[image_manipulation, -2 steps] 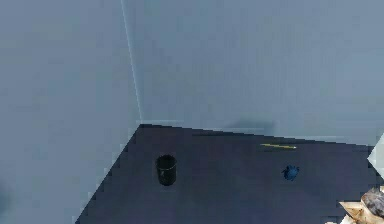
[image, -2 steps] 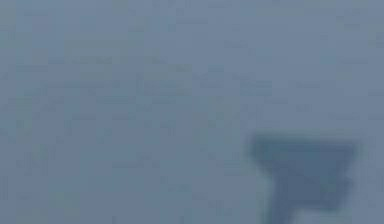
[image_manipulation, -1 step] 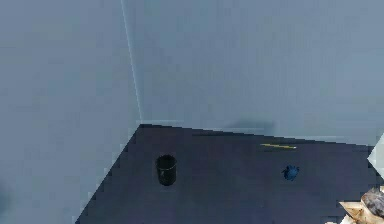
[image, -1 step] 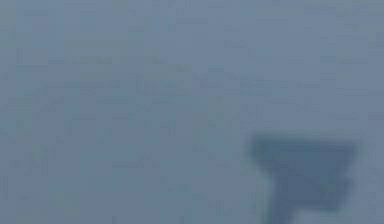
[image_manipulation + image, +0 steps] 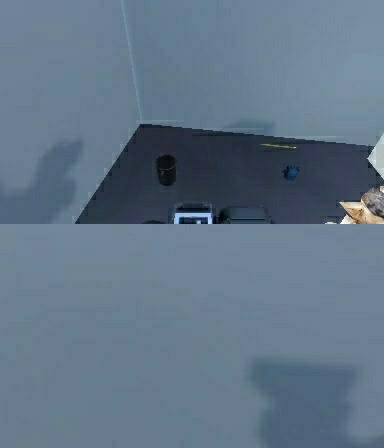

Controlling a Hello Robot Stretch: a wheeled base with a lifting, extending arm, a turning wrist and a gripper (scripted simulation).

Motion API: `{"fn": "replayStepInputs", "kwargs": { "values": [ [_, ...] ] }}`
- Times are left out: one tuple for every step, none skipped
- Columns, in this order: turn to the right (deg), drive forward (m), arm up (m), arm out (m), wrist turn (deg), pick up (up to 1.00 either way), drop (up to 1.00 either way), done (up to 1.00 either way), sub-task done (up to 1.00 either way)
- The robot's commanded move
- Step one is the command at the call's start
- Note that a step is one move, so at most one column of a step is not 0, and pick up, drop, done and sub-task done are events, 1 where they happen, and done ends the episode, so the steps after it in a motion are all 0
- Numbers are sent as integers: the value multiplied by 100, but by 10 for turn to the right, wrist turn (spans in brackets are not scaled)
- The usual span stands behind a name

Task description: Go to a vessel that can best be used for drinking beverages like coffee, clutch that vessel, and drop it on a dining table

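Early stage, I judge; dark cylinder [image 5: 166, 170] on floor [image 5: 230, 165] near corner; reaching vessel, clutching, table drop remain; my jaws' state: cannot tell.

White-framed square [image 5: 192, 213], black marks; dark boxy arm end [image 5: 243, 214] beside it.

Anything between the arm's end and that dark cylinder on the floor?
Nothing visible: bare floor separates the dark cylinder from the arm's white marker. The blue blob sits off to the right. Can't confirm the cylinder is a mug.
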Motion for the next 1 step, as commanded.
{"fn": "replayStepInputs", "kwargs": {
  "values": [
    [0,0,0,26,0,0,0,0,0]
  ]
}}
